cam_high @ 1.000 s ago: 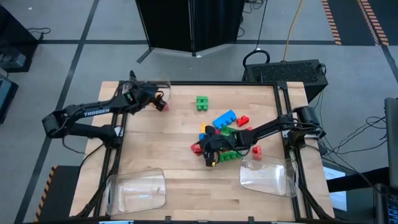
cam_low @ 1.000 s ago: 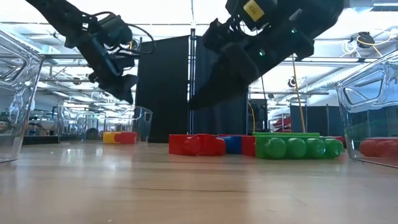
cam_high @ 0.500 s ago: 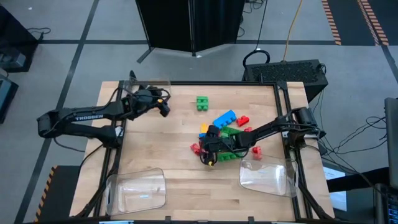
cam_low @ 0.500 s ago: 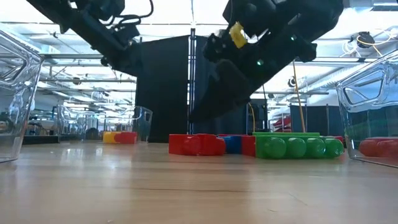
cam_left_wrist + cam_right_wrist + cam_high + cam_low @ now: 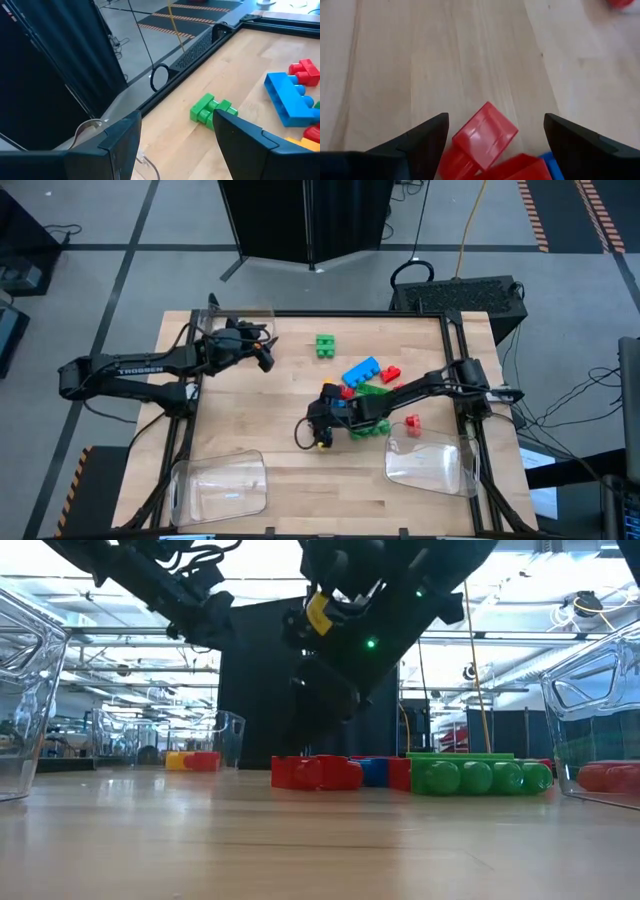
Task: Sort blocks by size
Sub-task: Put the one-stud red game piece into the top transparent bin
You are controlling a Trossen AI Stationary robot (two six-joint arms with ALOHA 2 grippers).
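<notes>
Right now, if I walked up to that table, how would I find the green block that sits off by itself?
Start at the wooden table and find the jumble of coloured blocks near its middle. Go from there toward the far edge: the green block lies alone on bare wood, touching nothing, while every other green piece is buried in the pile.

Bright, even overhead light; soft shadows.

The pale wooden table (image 5: 270, 440) is evenly lit, with faint shadows under the dark arms. In the low view, ceiling strip lights glare behind them, turning them to silhouettes. The clear plastic tray (image 5: 220, 485) at the near left shows white glints.
</notes>
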